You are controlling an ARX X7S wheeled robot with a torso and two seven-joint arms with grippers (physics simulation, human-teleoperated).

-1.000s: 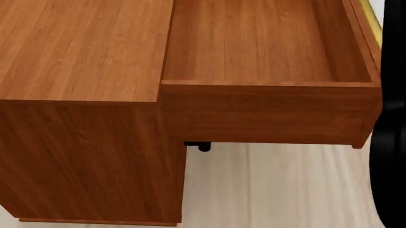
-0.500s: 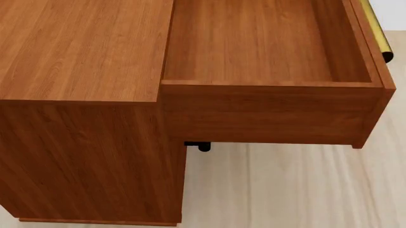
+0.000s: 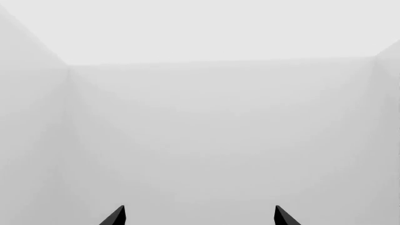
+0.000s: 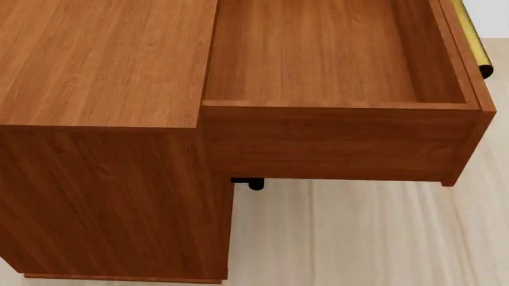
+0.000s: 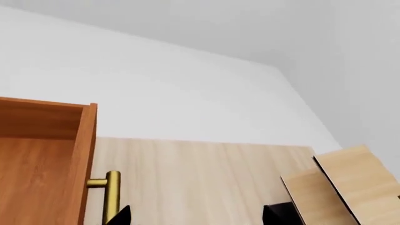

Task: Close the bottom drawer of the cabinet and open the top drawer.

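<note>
Head view, nearest first: the cabinet (image 4: pixel 104 179) fills the left and lower left, its plain side panel facing the camera and its flat top (image 4: pixel 99 59) running away toward the far left. No arm or gripper shows in this view.

The top drawer (image 4: pixel 334 65) stands pulled out to the right of the cabinet body, level with the cabinet top. Its interior is open to view, bare wood floor and walls. Its brass bar handle (image 4: pixel 471 36) runs along the drawer front at the far right edge.

Under the extended drawer, close against the cabinet front, a small black part (image 4: pixel 250 183) sticks out; too little shows to say what it is. With bare floor showing under the top drawer, the bottom drawer looks shut. Pale wood floor (image 4: pixel 358 238) lies below and to the right.

Left gripper (image 3: pixel 198 216): only two dark fingertips show, set wide apart, nothing between them, pointed at blank grey walls.

Right gripper (image 5: pixel 196 215): two dark tips, spread, pinching nothing. The brass handle (image 5: pixel 111 197) and the drawer's corner (image 5: pixel 59 164) lie just beside it. A pale wooden rack (image 5: pixel 350 187) stands farther off on the floor, white wall behind.
</note>
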